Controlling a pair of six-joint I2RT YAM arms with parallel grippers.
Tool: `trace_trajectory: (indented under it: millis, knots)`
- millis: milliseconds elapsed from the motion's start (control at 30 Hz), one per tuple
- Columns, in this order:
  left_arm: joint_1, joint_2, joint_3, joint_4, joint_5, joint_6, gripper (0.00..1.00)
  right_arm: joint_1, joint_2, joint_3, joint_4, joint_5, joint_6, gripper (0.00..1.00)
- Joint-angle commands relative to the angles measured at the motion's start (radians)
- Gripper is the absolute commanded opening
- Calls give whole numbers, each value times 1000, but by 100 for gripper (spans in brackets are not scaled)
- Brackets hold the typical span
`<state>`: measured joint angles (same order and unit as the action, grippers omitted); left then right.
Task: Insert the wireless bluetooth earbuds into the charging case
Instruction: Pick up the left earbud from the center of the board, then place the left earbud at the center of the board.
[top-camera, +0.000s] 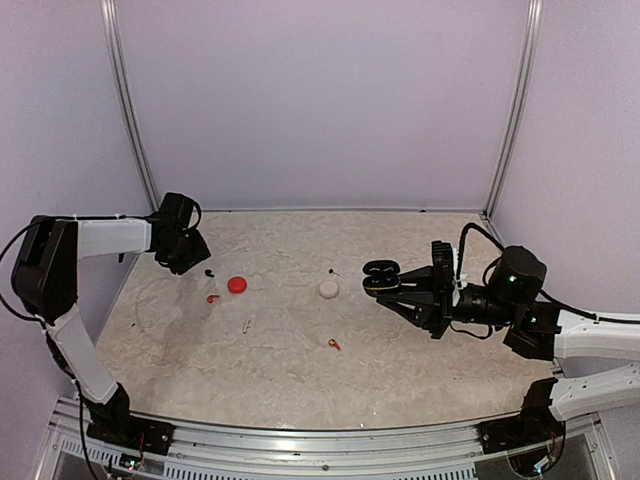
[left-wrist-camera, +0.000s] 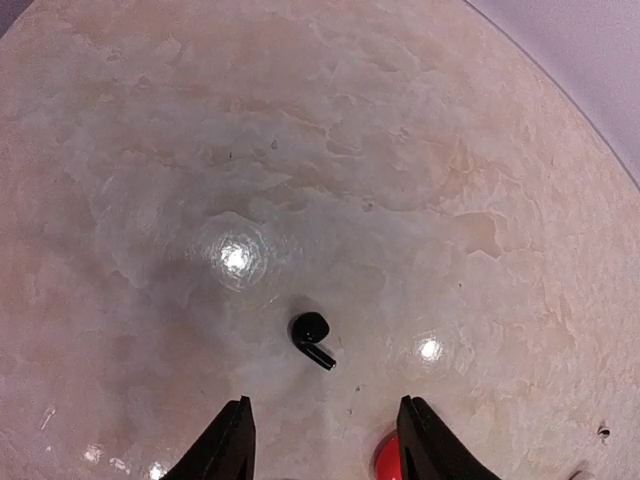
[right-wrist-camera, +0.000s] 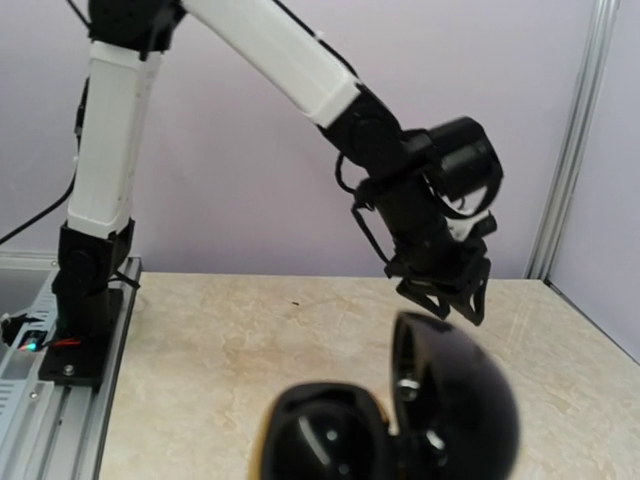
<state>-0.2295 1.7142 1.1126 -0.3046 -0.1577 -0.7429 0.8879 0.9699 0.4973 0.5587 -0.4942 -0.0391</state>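
A black earbud (left-wrist-camera: 310, 335) lies on the table just ahead of my open left gripper (left-wrist-camera: 325, 442), between the lines of its two fingers and apart from them. In the top view the same black earbud (top-camera: 207, 272) sits right of the left gripper (top-camera: 187, 256). My right gripper (top-camera: 392, 284) is shut on an open black charging case (top-camera: 381, 275), held above the table at centre right. The right wrist view shows that case (right-wrist-camera: 400, 425) with its lid up. A red-orange earbud (top-camera: 212, 298), a pale earbud (top-camera: 247, 325) and an orange earbud (top-camera: 334, 344) lie loose.
A red round case (top-camera: 237, 285) lies near the black earbud and shows at the left wrist view's lower edge (left-wrist-camera: 388, 462). A white round case (top-camera: 328, 289) lies mid-table with a tiny dark bit (top-camera: 333, 272) behind it. Purple walls enclose the table.
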Motion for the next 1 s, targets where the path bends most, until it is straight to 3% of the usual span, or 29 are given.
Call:
trace_trajectory:
  millis: [0, 433, 967]
  knots:
    - [8, 108, 76, -25, -8, 39, 48, -13, -21, -11, 9, 2, -2, 0]
    - [8, 299, 143, -20, -44, 77, 35, -25, 6, -13, 25, -13, -2, 0]
    - [-16, 335, 180, -59, -46, 114, 10, -33, 8, -5, 19, -23, -3, 0]
